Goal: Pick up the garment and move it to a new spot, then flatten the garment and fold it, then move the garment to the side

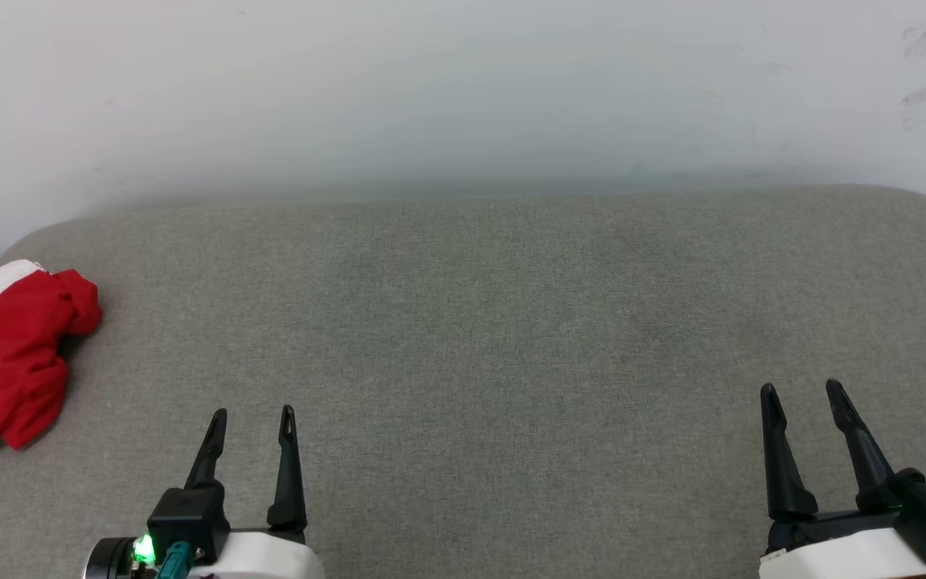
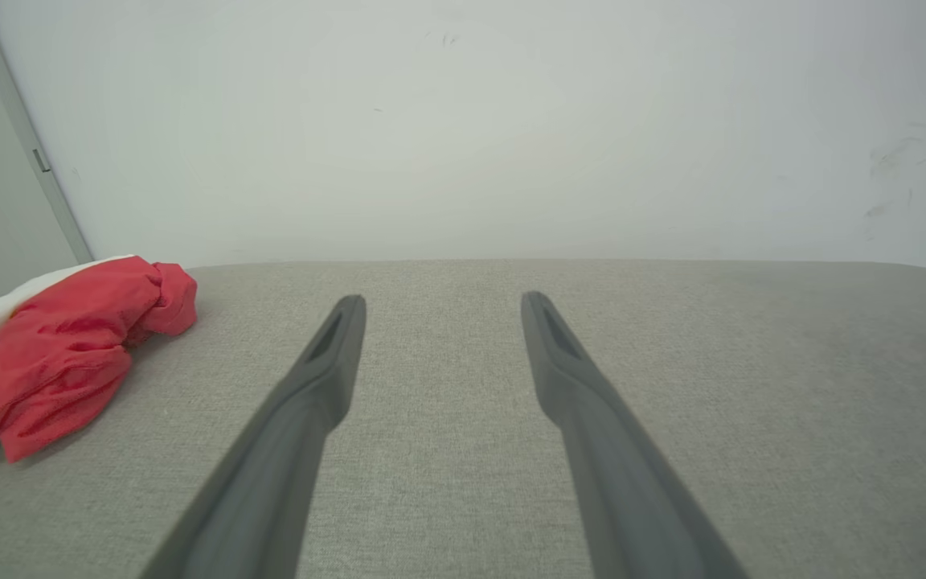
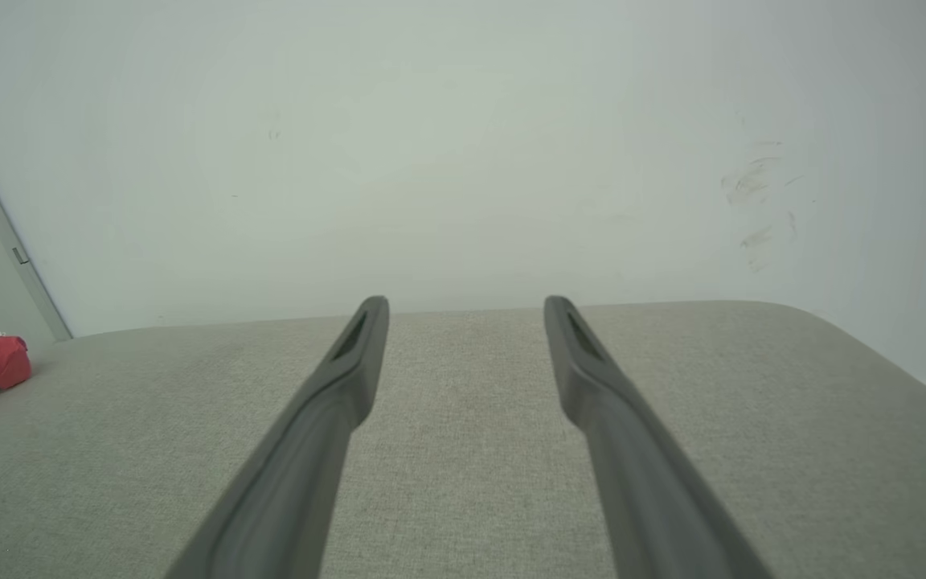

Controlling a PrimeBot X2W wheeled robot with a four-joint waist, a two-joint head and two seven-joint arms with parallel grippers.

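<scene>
Garment sits bunched in a red heap with white bits at the pad's left edge, toward the pad's back half. Crumpled, no print readable, collar and sleeves not sortable. Its left part runs out of the head view, so can't tell whether any of it hangs off the pad. Pad is grey fabric, with a pale wall behind the pad's back edge.

Step in hand, as I judge it: first pick-up, not begun. Best done with the left arm, the nearer one. Swing it toward the pad's left edge, come down over the top of the heap, and pinch a thick ridge of cloth rather than one thin layer, which could slip. Keep fingertips off the pad's weave so they don't snag. Lift until the garment hangs clear of the pad before carrying it toward the pad's middle; dragging would bunch it worse. A hold near an edge or sleeve would probably let it unfurl, easing the flattening.

Left gripper hovers over the pad's front-left part, jaws spread wide, nothing between them. Garment is to its left and farther back, near but apart, no contact. Right gripper is over the pad's front-right, likewise wide apart and empty, garment well apart from it across the pad.
</scene>
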